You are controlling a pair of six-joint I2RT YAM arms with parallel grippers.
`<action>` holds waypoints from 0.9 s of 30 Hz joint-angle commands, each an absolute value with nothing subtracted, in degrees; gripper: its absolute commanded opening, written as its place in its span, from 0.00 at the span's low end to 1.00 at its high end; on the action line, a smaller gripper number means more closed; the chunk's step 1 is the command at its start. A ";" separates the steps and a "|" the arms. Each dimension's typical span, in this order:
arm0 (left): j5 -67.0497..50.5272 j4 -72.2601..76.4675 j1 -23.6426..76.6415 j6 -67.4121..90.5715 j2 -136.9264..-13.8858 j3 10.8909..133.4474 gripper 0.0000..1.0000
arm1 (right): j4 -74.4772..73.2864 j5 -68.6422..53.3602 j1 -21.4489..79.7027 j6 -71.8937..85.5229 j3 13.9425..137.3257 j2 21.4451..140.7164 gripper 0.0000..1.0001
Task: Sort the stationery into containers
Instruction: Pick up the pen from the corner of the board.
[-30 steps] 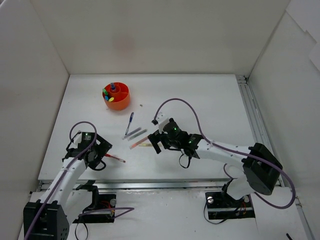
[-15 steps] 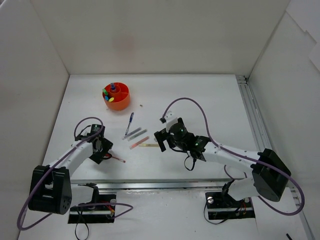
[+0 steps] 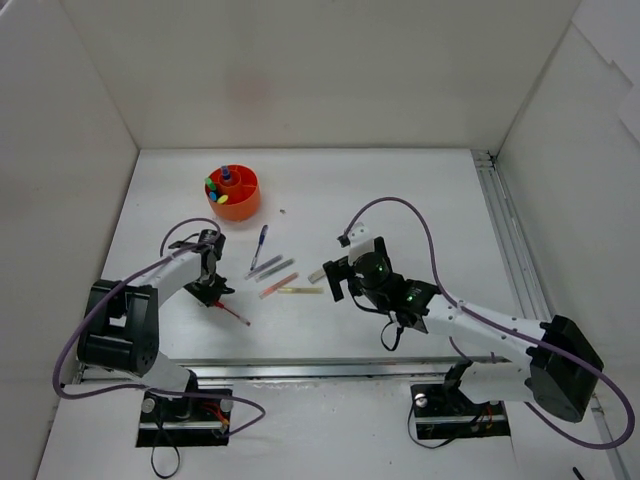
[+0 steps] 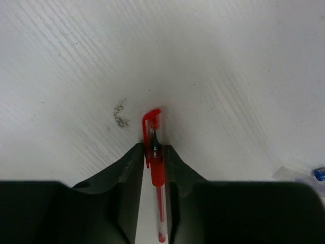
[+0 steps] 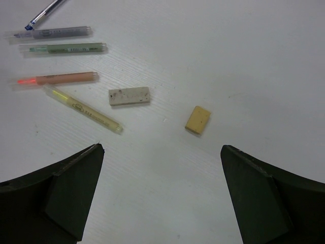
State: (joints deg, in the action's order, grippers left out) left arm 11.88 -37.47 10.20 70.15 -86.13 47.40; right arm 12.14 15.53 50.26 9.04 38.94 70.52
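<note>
One red pen point(image 4: 158, 175) flat on the tabletop point(image 4: 228, 61), lower centre of left wrist view, clenched by left hand point(image 4: 154, 148); right hand point(image 5: 161, 147) spread wide, released, above white eraser point(image 5: 129, 96) and beige eraser point(image 5: 198, 119); row of pens point(image 5: 63, 48) at upper left; orange organizer point(image 3: 240, 208) upper left in top view.

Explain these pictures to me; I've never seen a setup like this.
Two robot arms are bolted at the near edge of a table. One picture looks down from above. The other two come from a camera on each wrist. The left arm has its jaws closed around a red pen that lies on the table. The right arm hovers with its jaws wide open over two erasers and a row of pens. An orange organizer, already holding a few items, stands at the far left.
</note>
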 commanded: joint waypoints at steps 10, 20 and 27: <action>17.21 -38.93 13.35 64.16 -81.40 52.82 0.00 | 12.83 23.64 49.75 10.29 34.54 57.41 0.98; 16.12 -5.41 19.51 27.47 -62.24 54.07 0.00 | 15.99 23.29 49.48 6.60 32.52 53.52 0.98; 2.04 23.28 19.51 0.12 -60.90 49.11 0.00 | 18.72 23.55 49.04 2.55 32.61 54.05 0.98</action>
